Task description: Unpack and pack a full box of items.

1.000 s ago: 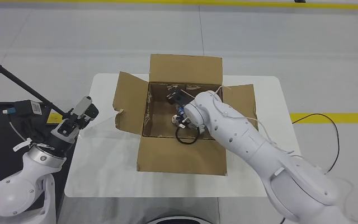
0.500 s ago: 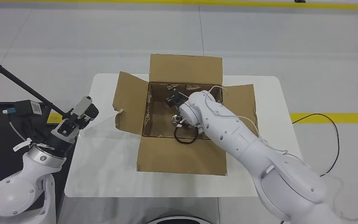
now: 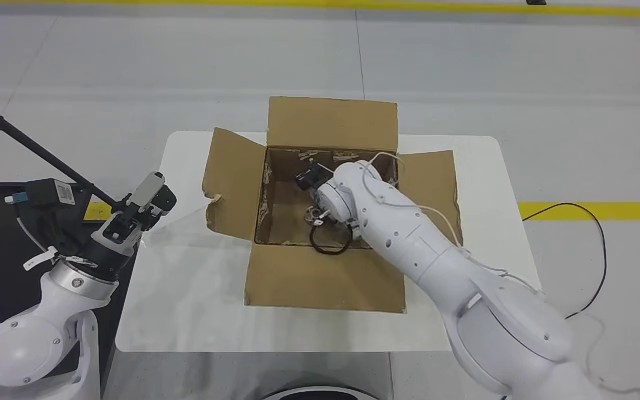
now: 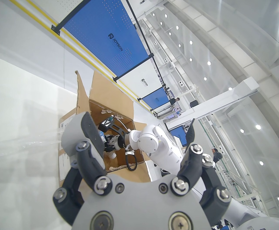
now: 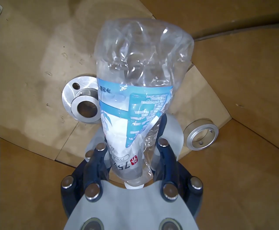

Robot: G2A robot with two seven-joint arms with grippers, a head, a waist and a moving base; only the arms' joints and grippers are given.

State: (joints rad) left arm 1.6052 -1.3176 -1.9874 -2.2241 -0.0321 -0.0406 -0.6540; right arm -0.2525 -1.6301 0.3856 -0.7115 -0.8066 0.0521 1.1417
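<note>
Bottle [image 5: 141, 71] clamped in right hand [image 5: 133, 139], metal rings [image 5: 84, 106] beside it in box [image 5: 239, 174], left hand [image 4: 139, 118] spread wide.

White arms [image 3: 430, 250], grey tools [image 4: 139, 122], dark fingers [image 4: 92, 132], silver screws [image 4: 102, 185]

Looking out past left gripper [image 4: 140, 122], grey two-finger unit with black pads, jaws spread wide. Seeing brown cardboard box [image 4: 102, 87], flaps open, standing on glossy white table [image 4: 32, 109]. Seeing white robot arm [image 4: 152, 141] running in through open box top, right gripper [image 4: 106, 143] low inside. Catching bit of blue-labelled plastic bottle [image 4: 101, 135] at that gripper, mostly hidden behind a left finger. Noting black cable loop [image 4: 131, 162] hanging under arm's wrist, against box wall. Beyond: blue partition panels [image 4: 104, 37], yellow floor stripe [image 4: 32, 17].
</note>
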